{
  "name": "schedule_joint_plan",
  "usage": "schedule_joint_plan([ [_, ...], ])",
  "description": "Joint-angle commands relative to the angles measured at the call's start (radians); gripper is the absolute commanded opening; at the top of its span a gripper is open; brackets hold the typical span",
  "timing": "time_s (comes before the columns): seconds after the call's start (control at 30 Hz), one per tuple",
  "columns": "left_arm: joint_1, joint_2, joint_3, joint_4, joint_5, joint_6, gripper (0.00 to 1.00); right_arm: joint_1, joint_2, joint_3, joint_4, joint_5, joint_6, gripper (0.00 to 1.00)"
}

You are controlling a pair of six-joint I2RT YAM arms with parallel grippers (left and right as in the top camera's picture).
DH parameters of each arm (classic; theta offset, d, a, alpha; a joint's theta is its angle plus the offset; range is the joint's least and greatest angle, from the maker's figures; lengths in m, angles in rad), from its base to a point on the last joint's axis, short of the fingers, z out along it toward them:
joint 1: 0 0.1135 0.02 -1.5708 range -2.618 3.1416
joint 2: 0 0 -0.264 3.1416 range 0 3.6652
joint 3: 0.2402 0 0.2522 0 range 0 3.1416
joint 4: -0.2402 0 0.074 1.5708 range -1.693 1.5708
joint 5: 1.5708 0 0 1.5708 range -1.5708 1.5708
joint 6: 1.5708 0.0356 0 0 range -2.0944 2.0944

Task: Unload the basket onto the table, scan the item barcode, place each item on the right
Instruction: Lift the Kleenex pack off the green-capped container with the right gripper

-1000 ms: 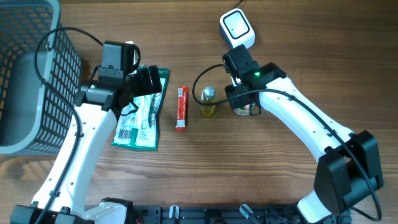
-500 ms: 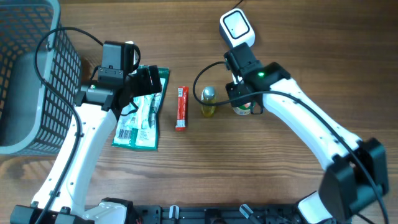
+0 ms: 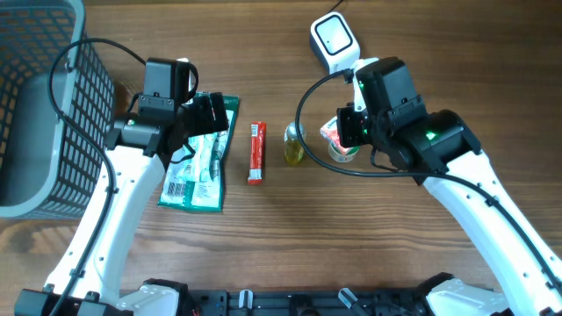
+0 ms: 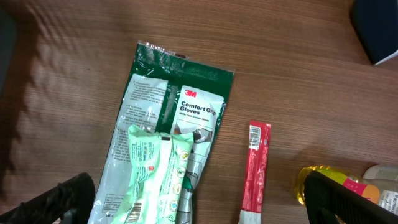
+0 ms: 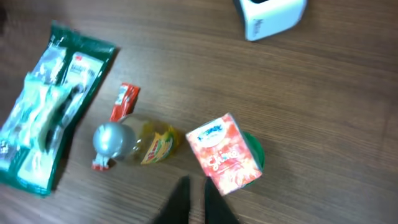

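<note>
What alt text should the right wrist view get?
A red-and-white pack lies over something green on the wooden table, just beyond the blurred fingers of the right gripper at the bottom edge. Left of it: a yellow bottle, red stick pack and green glove packet; a white scanner at the top.

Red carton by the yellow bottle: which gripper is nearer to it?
Right. The right gripper hovers right by the red carton. The left gripper hangs over the glove packet, on the far side of the red stick and the yellow bottle.
</note>
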Motion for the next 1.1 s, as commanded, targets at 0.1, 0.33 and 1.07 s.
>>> schedule_joint_plan([
  [0.1, 0.007, 0.002, 0.003, 0.002, 0.008, 0.002, 1.0, 0.0, 0.076, -0.022, -0.021, -0.064, -0.123, 0.41],
  [0.33, 0.007, 0.002, 0.003, 0.002, 0.008, 0.002, 1.0, 0.0, 0.208, -0.022, -0.021, -0.039, -0.156, 0.41],
  [1.07, 0.007, 0.002, 0.003, 0.002, 0.008, 0.002, 1.0, 0.0, 0.344, -0.022, -0.021, 0.063, -0.175, 0.37],
])
